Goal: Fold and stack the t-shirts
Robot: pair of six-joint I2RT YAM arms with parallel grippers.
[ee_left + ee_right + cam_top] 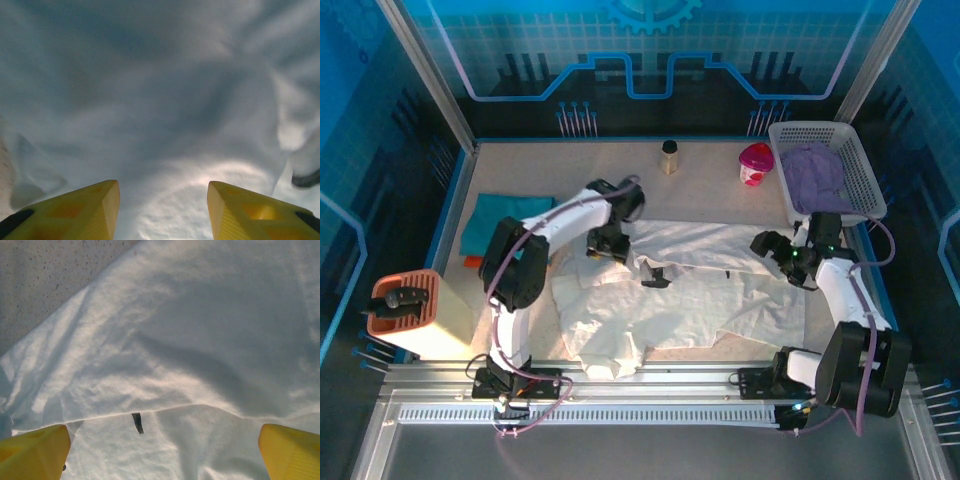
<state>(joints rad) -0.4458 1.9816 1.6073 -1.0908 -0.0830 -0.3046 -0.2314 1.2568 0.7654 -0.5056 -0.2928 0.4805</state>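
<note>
The speckled table (520, 165) carries the work, and most of its middle is taken by the white t-shirt (700, 290). Its far half lies fairly flat, while its near left part is bunched and wrinkled. The teal t-shirt (500, 225) lies folded at the left edge of the table, close to the white one, and a sliver of the orange t-shirt (472, 262) peeks out just beside it. The white mesh basket (825, 135) sits at the far right with purple cloth (815, 175) in it.

The left gripper (610, 245) hangs over the white shirt's far left part. In its wrist view the left gripper (164, 200) has its jaws partway apart, with only rumpled cloth below and nothing pinched. The right gripper (770, 245) hovers at the shirt's right side. From its wrist the right gripper (165, 450) shows its jaws spread wide and empty above a cloth edge that overlaps another layer, near a small dark tag (137, 422).

I judge the step in hand to be folding the white shirt, with neither arm gripping it. The next move seems to call for each gripper to drop onto an edge, close on a single layer, and carry it across evenly, with the bunched near corner smoothed first
</note>
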